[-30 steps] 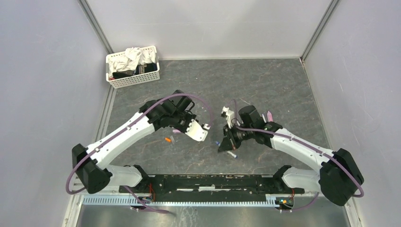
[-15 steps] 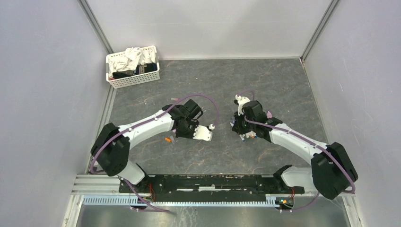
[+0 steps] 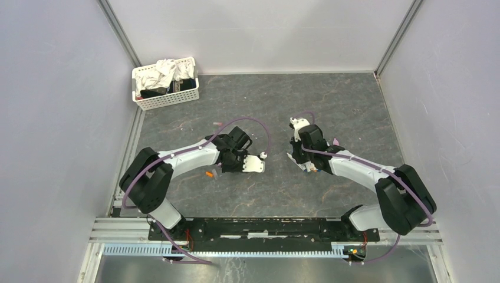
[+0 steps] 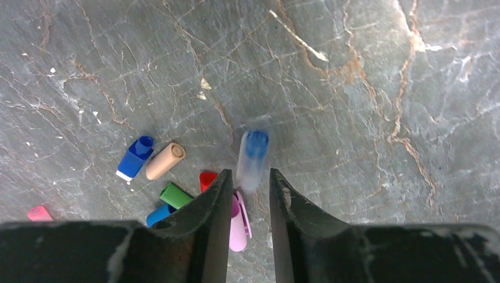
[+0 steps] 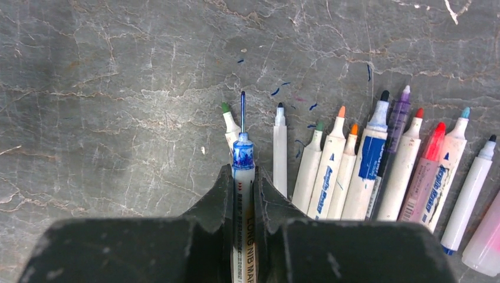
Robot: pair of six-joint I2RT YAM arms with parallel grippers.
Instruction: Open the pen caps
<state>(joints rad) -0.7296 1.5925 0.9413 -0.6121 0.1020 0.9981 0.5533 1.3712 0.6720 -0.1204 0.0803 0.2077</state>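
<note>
Top view: left gripper (image 3: 247,165) is low over the grey tabletop (image 3: 354,106), left of centre. Right gripper (image 3: 301,161) is low too, right of centre, well apart from the left one. One orange cap (image 3: 209,174) shows just beside the left arm. White basket (image 3: 165,91) with crumpled cloth sits in the far-left corner. Jaw states are not readable from here.

Left wrist: left gripper (image 4: 249,173) jaws are apart with a clear gap and nothing clamped. A clear blue-tipped cap (image 4: 252,158) sits just ahead of the gap, blurred; can't tell whether it touches the tabletop. The other pen caps (image 4: 165,160) lie loose in a cluster to the left of the jaws: blue (image 4: 134,158), tan-orange beside it, red (image 4: 206,178), green (image 4: 175,194), a second blue (image 4: 158,213), and a pink-purple one (image 4: 239,215) partly under the left finger. A pink cap (image 4: 40,213) lies apart at the far left.

Right wrist: right gripper (image 5: 242,177) jaws are clamped on a white pen (image 5: 242,154), uncapped, its long blue nib pointing away from the camera. A row of pens (image 5: 365,171), all uncapped, lies side by side just to its right, tips pointing the same way. Small blue ink marks dot the tabletop near the tips.
</note>
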